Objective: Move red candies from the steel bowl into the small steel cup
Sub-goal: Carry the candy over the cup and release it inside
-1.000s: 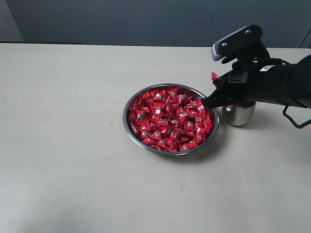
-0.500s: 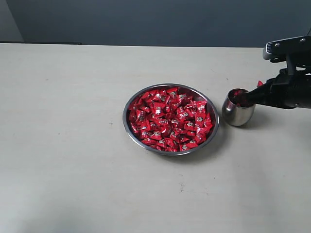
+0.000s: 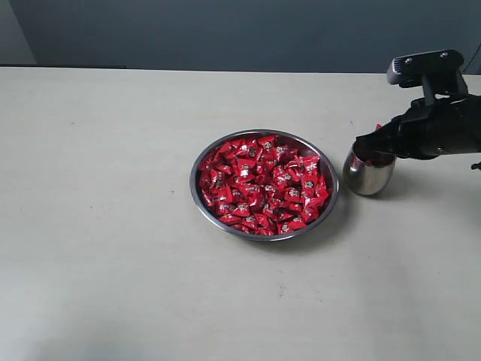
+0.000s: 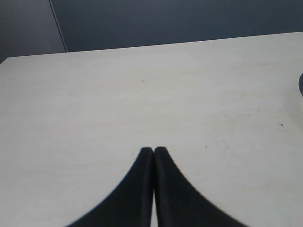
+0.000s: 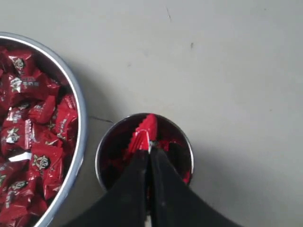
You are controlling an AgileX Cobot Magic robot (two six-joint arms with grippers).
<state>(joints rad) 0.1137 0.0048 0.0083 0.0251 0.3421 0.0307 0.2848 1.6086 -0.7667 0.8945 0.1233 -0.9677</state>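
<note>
We hold our right gripper (image 5: 150,147) above the small steel cup (image 3: 368,177), jaws clamped on one red candy (image 5: 145,128), poised to drop it in; left gripper (image 4: 154,150) idles, jaws together.

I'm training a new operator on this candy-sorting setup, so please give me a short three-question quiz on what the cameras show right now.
1. True or false: the right tool is shut on a red candy over the mouth of the cup.
2. In the exterior view, the cup stands: A) left of the bowl; B) right of the bowl, apart from it; C) inside the bowl.
3. What does the left tool hold?

Key: 1 true. 2 B. 3 nothing; it is shut over bare table.
</note>
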